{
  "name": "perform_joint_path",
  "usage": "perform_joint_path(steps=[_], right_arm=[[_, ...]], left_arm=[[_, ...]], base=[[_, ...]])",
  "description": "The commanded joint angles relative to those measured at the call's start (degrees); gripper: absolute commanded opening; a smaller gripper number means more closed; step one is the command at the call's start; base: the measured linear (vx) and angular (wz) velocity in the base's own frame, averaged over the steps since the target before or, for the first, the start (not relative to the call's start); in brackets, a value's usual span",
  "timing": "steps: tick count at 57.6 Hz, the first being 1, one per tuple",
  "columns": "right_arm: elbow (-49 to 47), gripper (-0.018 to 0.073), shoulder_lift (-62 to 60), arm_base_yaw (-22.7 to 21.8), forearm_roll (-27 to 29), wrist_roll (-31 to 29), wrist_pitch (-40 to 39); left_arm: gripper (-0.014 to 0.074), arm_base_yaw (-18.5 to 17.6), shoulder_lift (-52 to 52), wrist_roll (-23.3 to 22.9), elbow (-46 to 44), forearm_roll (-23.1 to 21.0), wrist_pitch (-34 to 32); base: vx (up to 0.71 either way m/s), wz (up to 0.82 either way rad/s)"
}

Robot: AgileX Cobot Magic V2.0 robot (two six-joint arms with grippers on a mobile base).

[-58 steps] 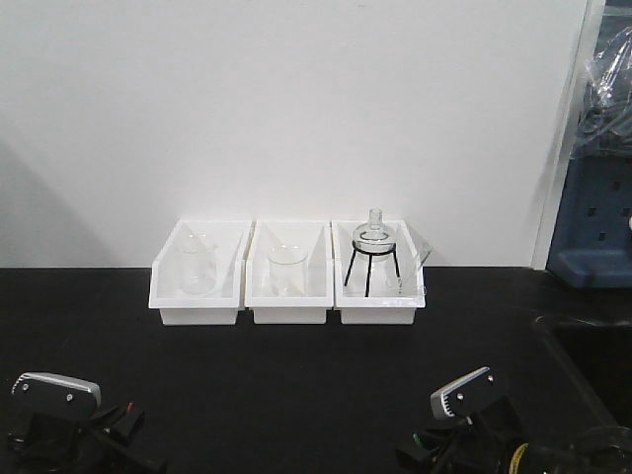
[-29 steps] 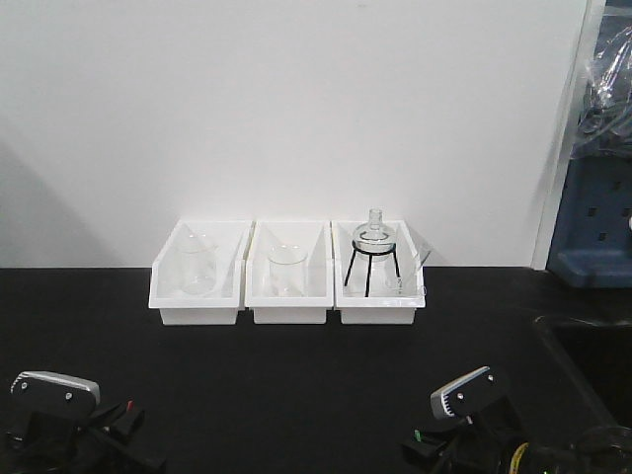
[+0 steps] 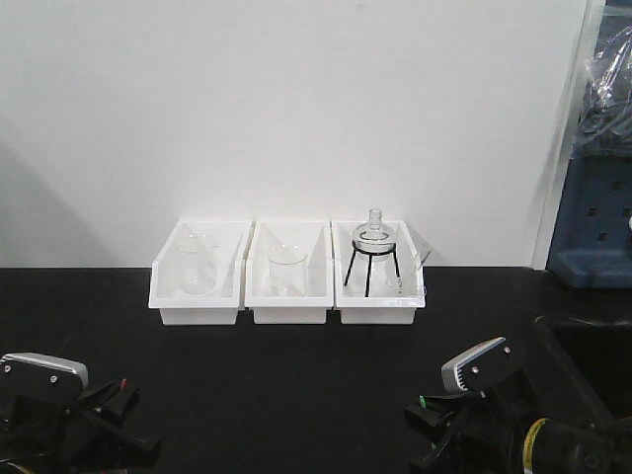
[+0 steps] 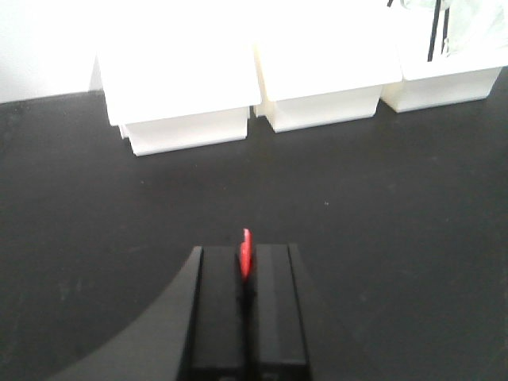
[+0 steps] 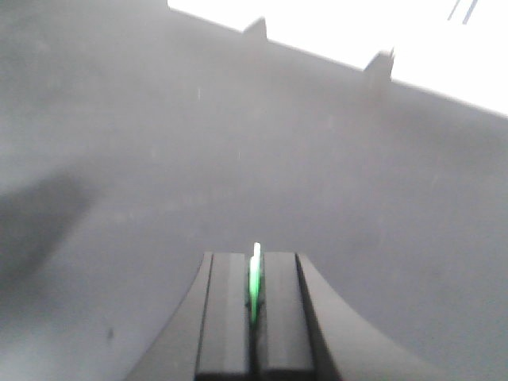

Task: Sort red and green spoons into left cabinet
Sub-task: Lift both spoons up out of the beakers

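Both spoons are picked up, so the first half of the job looks done. The left gripper [image 4: 244,263] is closed down narrow on the red spoon [image 4: 246,244], of which only a thin red edge shows, standing up between the fingers. The right gripper [image 5: 254,263] is pinched the same way on the green spoon [image 5: 255,282], a bright sliver poking out past the tips. Both arms sit low at the near edge of the black worktop [image 3: 296,395], well apart from each other and well short of the three white bins [image 3: 286,301] lined up against the wall. Those bins hold two beakers [image 3: 287,269] and a flask [image 3: 373,235] on a tripod, none of which belongs to the task. What is left is the whole delivery: no cabinet shows in any view, so I judge the robot has yet to turn or drive toward it, reach a shelf and set each spoon down. How much of each handle sits inside the grip cannot be told from here.
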Motion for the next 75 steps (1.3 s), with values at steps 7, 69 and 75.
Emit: perform_joint_path(steps=[7, 69, 75], right_arm=[[-1.45, -0.0009, -6.27, -0.01, 0.81, 0.19, -3.19], [-1.45, -0.0009, -42.03, -0.01, 0.95, 3.42, 3.4], [-1.45, -0.0009, -42.04, -0.01, 0.95, 3.42, 3.4]], left_arm=[[0.0111, -0.43, -6.61, -0.37, -1.42, -0.16, -2.52], [0.0111, -0.43, -50.04, -0.34, -1.42, -0.16, 11.05], [0.0111, -0.43, -50.57, -0.34, -1.42, -0.16, 10.69]], base=[[0.0, 0.0], [0.0, 0.0], [0.0, 0.0]])
